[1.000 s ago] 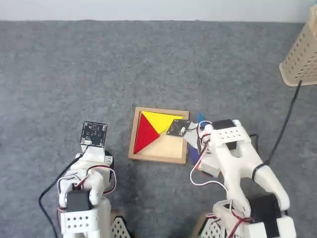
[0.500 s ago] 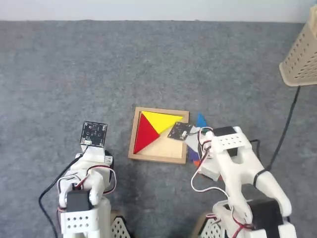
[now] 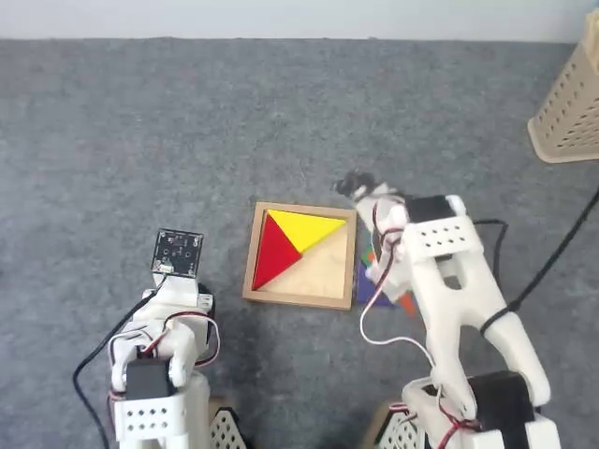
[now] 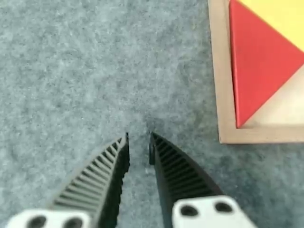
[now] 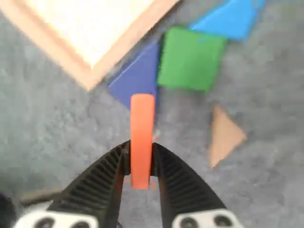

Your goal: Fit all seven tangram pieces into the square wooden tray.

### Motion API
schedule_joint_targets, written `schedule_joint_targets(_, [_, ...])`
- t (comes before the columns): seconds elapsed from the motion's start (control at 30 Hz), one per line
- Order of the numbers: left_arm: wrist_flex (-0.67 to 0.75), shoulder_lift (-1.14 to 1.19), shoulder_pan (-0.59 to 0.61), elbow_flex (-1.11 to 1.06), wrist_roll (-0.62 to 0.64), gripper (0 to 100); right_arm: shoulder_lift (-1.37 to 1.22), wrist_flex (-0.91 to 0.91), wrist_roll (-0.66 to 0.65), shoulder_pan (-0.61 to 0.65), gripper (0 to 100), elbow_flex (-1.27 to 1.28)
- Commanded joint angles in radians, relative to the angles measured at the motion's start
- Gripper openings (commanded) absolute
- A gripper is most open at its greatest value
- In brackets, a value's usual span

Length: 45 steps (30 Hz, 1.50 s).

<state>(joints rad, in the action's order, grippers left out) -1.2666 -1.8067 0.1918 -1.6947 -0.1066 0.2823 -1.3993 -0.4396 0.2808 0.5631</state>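
Tray: square wooden tray (image 3: pixel 301 299) sits mid-carpet between the arms.
Big triangles: yellow triangle (image 3: pixel 307 229) and red triangle (image 3: pixel 271 253) sit inside, far-left part.
Left gripper (image 4: pixel 138 140): fingers slightly apart, nothing held, over carpet left of the tray.
Right gripper (image 5: pixel 141 147): clamped on the orange piece (image 5: pixel 142 128), right of the tray.
Loose bits: green square (image 5: pixel 191 58), blue piece (image 5: pixel 228 19), indigo piece (image 5: pixel 137 76), tan triangle (image 5: pixel 223 135) on the carpet there.
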Motion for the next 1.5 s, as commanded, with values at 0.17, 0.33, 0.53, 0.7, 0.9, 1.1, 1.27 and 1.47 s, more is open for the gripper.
schedule_joint_targets(0.17, [0.0,-0.021,-0.003,0.01,0.008,7,-0.073,0.154,0.334,0.096,1.7,-0.153])
schedule_joint_targets(0.33, [0.0,-0.021,-0.003,0.01,0.008,7,-0.234,0.216,0.362,0.219,1.6,-0.238])
schedule_joint_targets(0.53, [0.0,-0.021,-0.003,0.01,0.008,7,-0.467,0.222,0.474,0.255,1.3,-0.393])
schedule_joint_targets(0.7, [0.0,-0.021,-0.003,0.01,0.008,7,-0.581,0.203,0.519,0.259,1.7,-0.479])
schedule_joint_targets(0.9, [0.0,-0.021,-0.003,0.01,0.008,7,-0.57,0.148,0.52,0.254,11.7,-0.483])
schedule_joint_targets(1.1, [0.0,-0.021,-0.003,0.01,0.008,7,-0.483,0.125,0.512,0.234,14.0,-0.477])
schedule_joint_targets(1.27, [0.0,-0.021,-0.003,0.01,0.008,7,-0.475,0.137,0.511,0.183,13.7,-0.477])
schedule_joint_targets(1.47, [0.0,-0.021,-0.003,0.01,0.008,7,-0.536,0.16,0.511,0.183,13.4,-0.477])
